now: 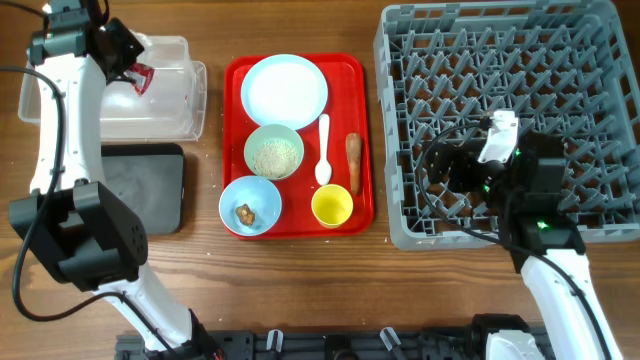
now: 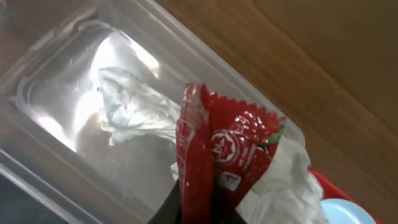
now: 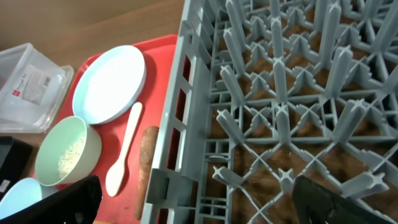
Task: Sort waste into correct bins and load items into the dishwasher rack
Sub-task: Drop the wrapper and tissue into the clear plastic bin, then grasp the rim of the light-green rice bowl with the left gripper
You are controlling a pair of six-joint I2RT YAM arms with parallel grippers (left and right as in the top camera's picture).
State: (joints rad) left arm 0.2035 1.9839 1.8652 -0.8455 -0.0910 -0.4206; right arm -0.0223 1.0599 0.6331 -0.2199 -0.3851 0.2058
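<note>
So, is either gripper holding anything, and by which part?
Left gripper pinches the red wrapper by one end over the tub; right gripper is open, empty.

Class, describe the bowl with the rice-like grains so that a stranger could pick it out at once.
Find the red tray between the clear tub and the grey rack. At its centre, just below the white plate, sits the pale mint bowl. Unlike the blue bowl beside it, it holds white grains.

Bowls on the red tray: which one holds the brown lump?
The light blue bowl holds the lump; the mint bowl holds only white grains.
</note>
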